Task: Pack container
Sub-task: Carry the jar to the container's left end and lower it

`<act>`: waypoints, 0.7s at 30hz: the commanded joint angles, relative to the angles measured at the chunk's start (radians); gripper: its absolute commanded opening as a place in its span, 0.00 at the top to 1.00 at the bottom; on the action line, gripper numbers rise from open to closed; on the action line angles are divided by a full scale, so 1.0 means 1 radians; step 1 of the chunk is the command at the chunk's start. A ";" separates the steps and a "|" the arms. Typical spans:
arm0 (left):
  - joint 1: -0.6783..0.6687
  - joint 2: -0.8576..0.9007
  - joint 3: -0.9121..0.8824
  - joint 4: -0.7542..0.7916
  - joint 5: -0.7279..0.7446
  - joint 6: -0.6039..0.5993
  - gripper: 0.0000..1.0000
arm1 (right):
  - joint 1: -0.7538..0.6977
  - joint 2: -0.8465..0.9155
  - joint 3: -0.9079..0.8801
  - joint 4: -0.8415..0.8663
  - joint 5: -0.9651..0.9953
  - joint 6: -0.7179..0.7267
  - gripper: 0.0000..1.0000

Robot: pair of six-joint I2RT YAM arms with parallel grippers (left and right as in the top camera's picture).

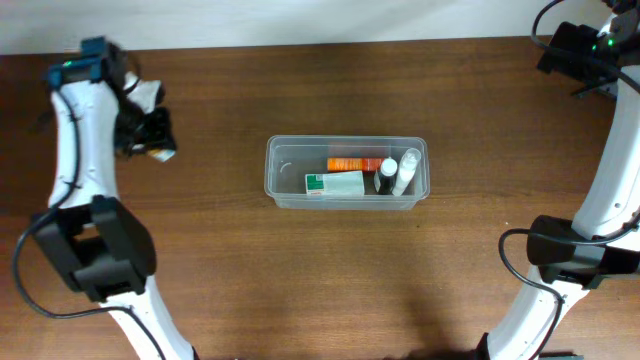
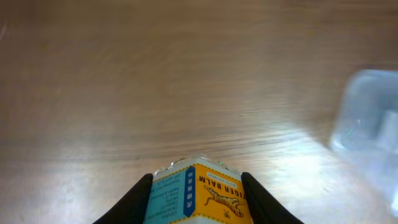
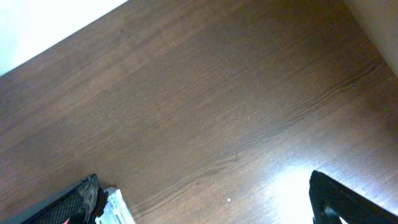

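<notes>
Left wrist view alone shows left jaws gripping a printed yellow-and-blue carton; right jaws wide; overhead, clear round-cornered container mid-desk.

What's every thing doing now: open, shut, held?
container: open, no lid
Tiger Balm box: gripped, outside container
left gripper: shut on Tiger Balm box
right gripper: open, empty
green and white box: inside container
orange package: inside container
dark bottle: inside container
white bottle: inside container

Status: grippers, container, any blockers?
Left gripper shut on balm box, off to container's left. Right gripper open, empty. Container part-filled, left end free. Nothing in between.
</notes>
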 commanded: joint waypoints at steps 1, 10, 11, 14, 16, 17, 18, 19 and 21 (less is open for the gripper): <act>-0.112 -0.036 0.083 -0.024 0.029 0.060 0.74 | -0.004 -0.011 0.008 -0.006 0.009 0.004 0.02; -0.389 -0.035 0.105 -0.031 0.025 0.060 0.75 | -0.004 -0.011 0.008 -0.006 0.009 0.004 0.02; -0.412 -0.035 0.104 -0.031 0.025 0.060 0.75 | -0.004 -0.011 0.008 -0.006 0.009 0.004 0.02; -0.477 -0.035 0.102 -0.033 -0.007 0.060 0.75 | -0.004 -0.011 0.008 -0.006 0.009 0.004 0.02; -0.512 -0.035 0.100 -0.037 -0.053 0.059 0.75 | -0.004 -0.011 0.008 -0.006 0.009 0.004 0.02; -0.528 -0.035 0.098 -0.039 -0.071 0.059 0.75 | -0.004 -0.011 0.008 -0.006 0.009 0.004 0.02; -0.539 -0.035 0.095 -0.040 -0.079 0.059 0.75 | -0.004 -0.011 0.008 -0.006 0.009 0.004 0.02; -0.550 -0.035 0.089 -0.041 -0.086 0.059 0.75 | -0.004 -0.011 0.008 -0.006 0.009 0.004 0.02; -0.562 -0.035 0.073 -0.039 -0.094 0.059 0.75 | -0.004 -0.011 0.008 -0.006 0.009 0.004 0.02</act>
